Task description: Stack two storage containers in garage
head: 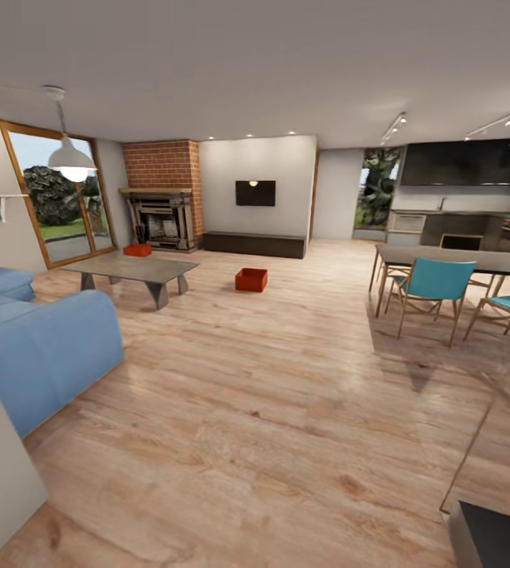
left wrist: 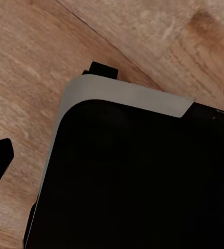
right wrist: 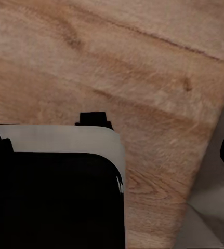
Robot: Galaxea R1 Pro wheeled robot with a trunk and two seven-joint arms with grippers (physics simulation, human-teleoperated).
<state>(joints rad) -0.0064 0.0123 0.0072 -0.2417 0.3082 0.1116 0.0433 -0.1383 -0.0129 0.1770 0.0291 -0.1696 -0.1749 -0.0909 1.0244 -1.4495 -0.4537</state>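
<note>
Head camera: I face the living room across the light wood-plank floor [head: 271,394]. One storage container [head: 251,279] sits on the planks, in the open to the right of the low coffee table [head: 133,270]. The second container [head: 137,250] sits farther back, just in front of the brick fireplace [head: 163,197]. Blue sofa [head: 42,347] at my left, dining table [head: 460,260] with teal chairs at my right. Wrist cameras: my dark body over planks; whether my grippers are wide or narrow I cannot tell.
</note>
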